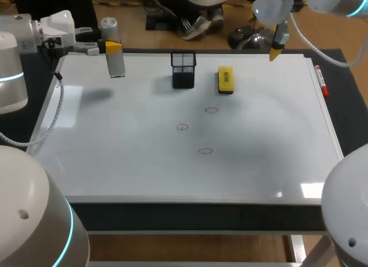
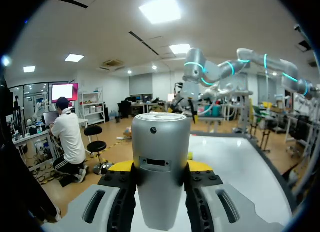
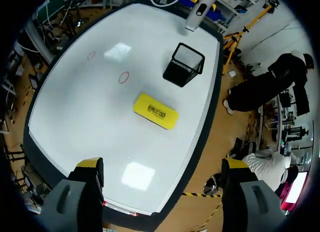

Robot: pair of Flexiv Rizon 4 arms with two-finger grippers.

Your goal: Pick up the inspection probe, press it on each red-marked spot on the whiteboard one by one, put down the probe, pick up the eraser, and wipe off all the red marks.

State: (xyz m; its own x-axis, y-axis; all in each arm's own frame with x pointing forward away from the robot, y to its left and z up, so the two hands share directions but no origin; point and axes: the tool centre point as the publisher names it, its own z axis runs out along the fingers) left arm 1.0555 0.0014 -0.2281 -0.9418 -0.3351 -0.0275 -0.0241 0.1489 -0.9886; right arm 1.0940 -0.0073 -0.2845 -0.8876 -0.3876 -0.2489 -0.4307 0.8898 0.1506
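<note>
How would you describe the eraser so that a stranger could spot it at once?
Start at the large whiteboard and look along its far edge. Right of the black mesh pen holder lies the eraser. It is the only flat yellow block there; the holder is black and upright.

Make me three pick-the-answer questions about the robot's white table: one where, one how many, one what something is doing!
1. Where is the yellow eraser? A) beside the black mesh cup B) inside it C) on the floor
2. How many red rings are on the whiteboard? A) one B) three C) five
3. What is the left pincer doing? A) gripping the silver probe B) hanging open and empty C) wiping
Answers: 1 A, it lies on the board next to the cup. 2 B, the head view shows three. 3 A, its yellow tips squeeze the probe from both sides.
</note>
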